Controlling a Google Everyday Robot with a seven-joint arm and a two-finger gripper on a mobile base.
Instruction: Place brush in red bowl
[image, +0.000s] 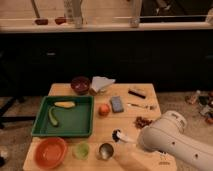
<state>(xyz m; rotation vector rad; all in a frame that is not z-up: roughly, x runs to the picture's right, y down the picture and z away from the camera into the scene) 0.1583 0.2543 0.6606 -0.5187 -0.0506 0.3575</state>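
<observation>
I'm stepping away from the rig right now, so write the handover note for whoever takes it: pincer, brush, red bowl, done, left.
Pincer: shut, hidden behind the white arm at the front right of the table. It appears to hold the brush by its handle end.
Brush: dark head points left, beside the metal cup, not over the bowl.
Red bowl: front left corner, beyond the green cup; brush not in it.
Done: brush picked up, it seems.
Left: carry it left past both cups and release it in the bowl.
</observation>
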